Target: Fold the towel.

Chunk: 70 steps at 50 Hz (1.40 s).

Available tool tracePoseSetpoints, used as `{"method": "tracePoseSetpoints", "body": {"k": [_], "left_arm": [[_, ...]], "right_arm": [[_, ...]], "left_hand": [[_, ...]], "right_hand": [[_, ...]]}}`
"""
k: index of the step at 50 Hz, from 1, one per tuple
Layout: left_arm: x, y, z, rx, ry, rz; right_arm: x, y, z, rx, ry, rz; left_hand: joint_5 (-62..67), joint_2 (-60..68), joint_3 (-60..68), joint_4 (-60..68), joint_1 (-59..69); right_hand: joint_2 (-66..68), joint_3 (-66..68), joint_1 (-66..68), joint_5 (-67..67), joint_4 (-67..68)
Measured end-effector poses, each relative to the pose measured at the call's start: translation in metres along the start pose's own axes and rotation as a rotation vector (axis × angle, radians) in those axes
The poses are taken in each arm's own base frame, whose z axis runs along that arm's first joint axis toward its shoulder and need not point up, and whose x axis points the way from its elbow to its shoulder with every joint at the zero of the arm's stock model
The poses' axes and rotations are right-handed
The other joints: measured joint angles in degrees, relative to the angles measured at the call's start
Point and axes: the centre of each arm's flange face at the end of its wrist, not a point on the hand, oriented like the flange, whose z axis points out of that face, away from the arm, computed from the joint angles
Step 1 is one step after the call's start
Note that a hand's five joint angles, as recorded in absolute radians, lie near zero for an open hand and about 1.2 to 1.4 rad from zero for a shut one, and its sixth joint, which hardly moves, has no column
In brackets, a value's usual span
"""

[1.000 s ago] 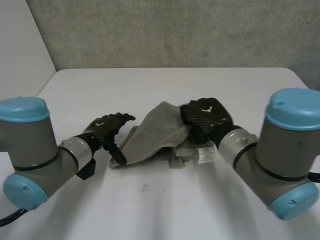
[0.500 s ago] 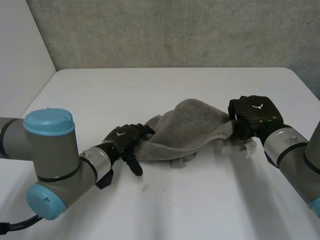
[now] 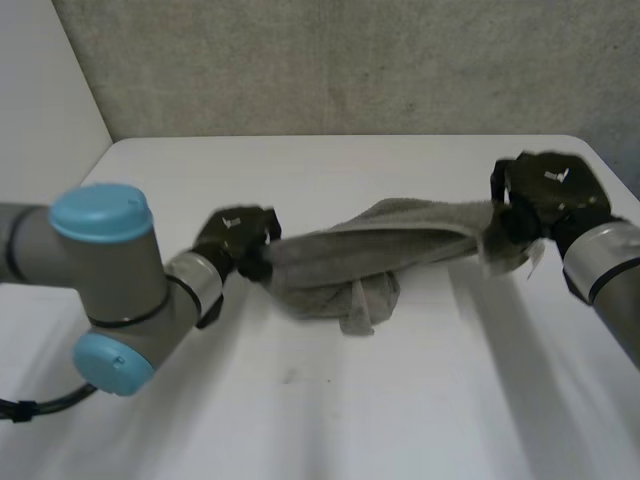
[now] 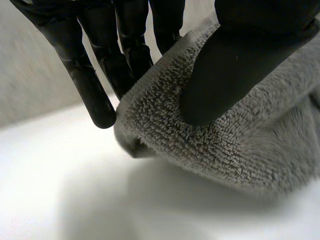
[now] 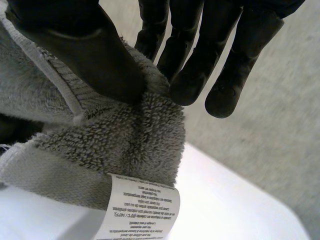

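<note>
A grey towel [image 3: 370,255] is stretched between my two hands above the white table [image 3: 300,400], its middle sagging in a bunch onto the tabletop. My left hand [image 3: 238,238] pinches the towel's left end; in the left wrist view the thumb [image 4: 235,65] presses the terry cloth [image 4: 240,140] against the fingers [image 4: 90,85]. My right hand [image 3: 548,195] holds the right end off the table. In the right wrist view its thumb [image 5: 80,50] clamps a hemmed corner of the towel [image 5: 115,145] against the fingers [image 5: 200,55], and a white care label [image 5: 140,210] hangs below.
The table's back edge meets a grey wall [image 3: 350,60]. Bare tabletop lies in front of the towel and behind it. My left arm's elbow [image 3: 105,290] sits low at the front left.
My right hand has moved away from the left, pulling the bunched towel into a long strip. My left hand closed on the towel's left end, and the right hand carried its corner further right and up.
</note>
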Motion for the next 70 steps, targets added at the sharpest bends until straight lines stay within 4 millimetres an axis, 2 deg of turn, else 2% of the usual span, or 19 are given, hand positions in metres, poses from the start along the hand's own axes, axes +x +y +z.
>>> {"method": "tracePoseSetpoints", "body": {"k": [2,5,6,10,15,21,26,30,34,38,41,44,48,52,56,61,64,65,70], "left_arm": [[0.000,-0.022,-0.007,0.054,-0.009,0.021],[0.003,-0.075,-0.031,0.194,-0.020,0.057],[0.004,-0.082,-0.036,0.214,-0.021,0.061],[0.009,-0.140,-0.076,0.369,-0.022,0.088],[0.015,-0.179,-0.115,0.466,-0.019,0.103],[0.018,-0.202,-0.139,0.504,-0.018,0.112],[0.016,-0.196,-0.128,0.462,-0.021,0.121],[0.012,-0.176,-0.097,0.378,-0.028,0.148],[0.004,-0.154,-0.052,0.303,-0.043,0.208],[-0.003,-0.152,-0.016,0.312,-0.060,0.264],[-0.008,-0.168,0.004,0.388,-0.080,0.300],[-0.011,-0.201,0.011,0.526,-0.108,0.325],[-0.011,-0.240,0.001,0.681,-0.147,0.332],[-0.011,-0.268,-0.021,0.775,-0.189,0.320],[-0.011,-0.266,-0.033,0.759,-0.202,0.310],[-0.011,-0.229,-0.038,0.627,-0.188,0.306],[-0.010,-0.187,-0.037,0.493,-0.158,0.305],[-0.009,-0.180,-0.036,0.473,-0.152,0.304],[-0.003,-0.104,-0.034,0.252,-0.071,0.293]], "right_arm": [[0.002,-0.012,-0.002,0.029,0.007,-0.007],[0.007,-0.044,-0.011,0.088,0.017,-0.024],[0.008,-0.050,-0.014,0.096,0.016,-0.026],[0.012,-0.089,-0.031,0.136,-0.004,-0.038],[0.015,-0.120,-0.045,0.160,-0.029,-0.046],[0.019,-0.150,-0.054,0.193,-0.037,-0.066],[0.021,-0.149,-0.045,0.155,-0.046,-0.089],[0.020,-0.127,-0.019,0.072,-0.066,-0.117],[0.016,-0.099,0.018,0.004,-0.094,-0.142],[0.010,-0.086,0.050,0.017,-0.107,-0.157],[0.008,-0.089,0.074,0.087,-0.092,-0.169],[0.011,-0.107,0.093,0.224,-0.045,-0.172],[0.020,-0.138,0.100,0.392,0.015,-0.146],[0.029,-0.167,0.091,0.517,0.043,-0.092],[0.030,-0.175,0.080,0.531,0.029,-0.052],[0.022,-0.155,0.065,0.405,-0.042,-0.018],[0.012,-0.128,0.059,0.270,-0.108,-0.006],[0.010,-0.122,0.058,0.244,-0.120,-0.005],[-0.006,-0.057,0.053,0.002,-0.211,-0.009]], "left_hand": [[0.11,0.13,0.11,0.14,0.15],[0.24,0.23,0.14,0.25,0.16],[0.26,0.24,0.14,0.25,0.18],[0.49,0.32,0.32,0.29,0.41],[0.50,0.36,0.34,0.29,0.41],[0.50,0.37,0.38,0.30,0.41],[0.50,0.38,0.39,0.32,0.42],[0.50,0.38,0.39,0.32,0.42],[0.50,0.38,0.39,0.35,0.42],[0.50,0.39,0.41,0.40,0.42],[0.50,0.40,0.42,0.42,0.42],[0.50,0.41,0.43,0.43,0.43],[0.50,0.42,0.43,0.43,0.43],[0.50,0.42,0.43,0.43,0.43],[0.50,0.42,0.43,0.43,0.43],[0.52,0.42,0.44,0.45,0.65],[0.53,0.43,0.45,0.45,0.67],[0.61,0.43,0.45,0.44,0.68],[0.61,0.43,0.46,0.45,0.72]], "right_hand": [[0.00,0.00,0.00,0.00,0.00],[0.00,0.00,0.00,0.00,0.00],[0.00,0.00,0.00,0.00,0.00],[0.00,0.00,0.04,0.56,0.00],[0.00,0.01,0.05,0.56,0.00],[0.00,0.01,0.05,0.56,0.00],[0.00,0.01,0.05,0.56,0.00],[0.00,0.00,0.05,0.56,0.00],[0.00,0.01,0.05,0.56,0.00],[0.00,0.00,0.05,0.56,0.00],[0.00,0.01,0.05,0.56,0.00],[0.00,0.01,0.05,0.56,0.00],[0.00,0.01,0.05,0.56,0.00],[0.00,0.01,0.05,0.57,0.00],[0.00,0.00,0.06,0.57,0.00],[0.00,0.01,0.06,0.69,0.00],[0.00,0.01,0.12,1.15,0.00],[0.00,0.01,0.14,1.16,0.00],[0.00,0.01,0.16,1.18,0.00]]}}
